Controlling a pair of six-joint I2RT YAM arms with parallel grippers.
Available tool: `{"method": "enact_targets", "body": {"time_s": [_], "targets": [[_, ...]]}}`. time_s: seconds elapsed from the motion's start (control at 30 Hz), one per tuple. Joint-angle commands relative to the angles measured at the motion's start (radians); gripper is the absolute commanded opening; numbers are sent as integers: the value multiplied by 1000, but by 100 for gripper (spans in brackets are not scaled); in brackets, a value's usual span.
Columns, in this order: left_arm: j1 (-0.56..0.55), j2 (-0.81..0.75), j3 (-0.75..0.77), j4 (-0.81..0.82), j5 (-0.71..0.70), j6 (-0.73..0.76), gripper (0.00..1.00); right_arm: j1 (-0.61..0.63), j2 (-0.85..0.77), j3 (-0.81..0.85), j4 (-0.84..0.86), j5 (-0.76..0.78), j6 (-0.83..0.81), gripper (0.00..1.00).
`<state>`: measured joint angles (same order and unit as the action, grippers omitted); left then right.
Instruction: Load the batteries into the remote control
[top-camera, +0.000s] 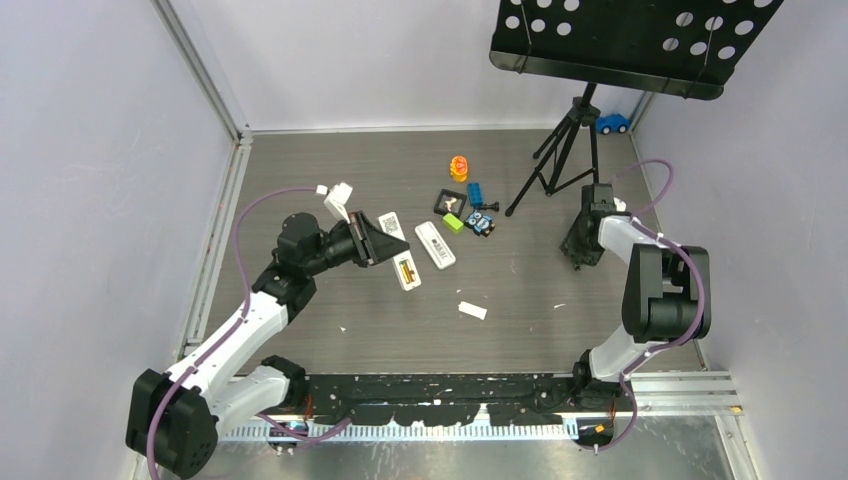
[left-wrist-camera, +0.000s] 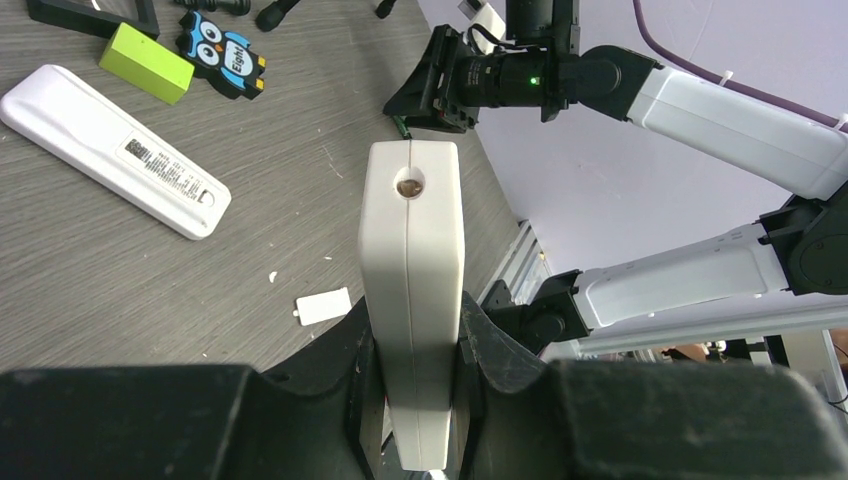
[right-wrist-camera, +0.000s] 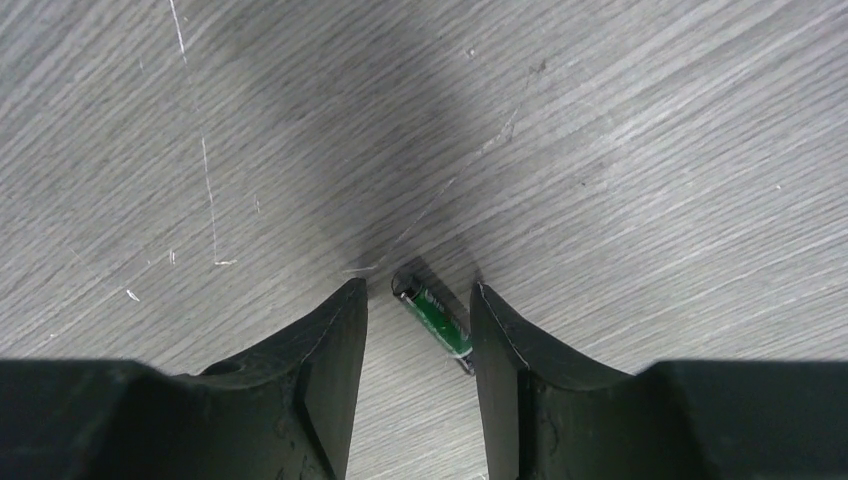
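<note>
My left gripper (top-camera: 383, 245) is shut on the white remote control (top-camera: 405, 272) and holds it well above the table. In the top view its open recess shows an orange battery (top-camera: 403, 270). In the left wrist view the remote (left-wrist-camera: 412, 260) stands on edge between the fingers, far end forward. My right gripper (top-camera: 578, 258) points down at the table on the right. Its jaws (right-wrist-camera: 418, 290) are open around a small green and black battery (right-wrist-camera: 432, 318) lying on the table, close against the right finger (right-wrist-camera: 500, 350).
A slim white remote (top-camera: 435, 245) lies label up beside the held one. A small white battery cover (top-camera: 472, 310) lies nearer the front. A green block (top-camera: 454, 222), owl figure (top-camera: 481, 223), black frame (top-camera: 450, 203) and blue brick (top-camera: 474, 192) cluster behind. A tripod (top-camera: 565, 150) stands back right.
</note>
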<state>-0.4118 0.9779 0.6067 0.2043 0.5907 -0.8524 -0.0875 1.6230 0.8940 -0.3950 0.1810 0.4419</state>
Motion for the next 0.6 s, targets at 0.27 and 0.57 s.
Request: {"method": "enact_targets", "body": {"time_s": [0.27, 0.57], "targets": [[4, 12, 15, 32, 31, 3, 0, 5, 15, 24, -111, -11, 31, 29], [4, 25, 14, 55, 36, -12, 0, 32, -97, -11, -45, -104, 31, 3]]}}
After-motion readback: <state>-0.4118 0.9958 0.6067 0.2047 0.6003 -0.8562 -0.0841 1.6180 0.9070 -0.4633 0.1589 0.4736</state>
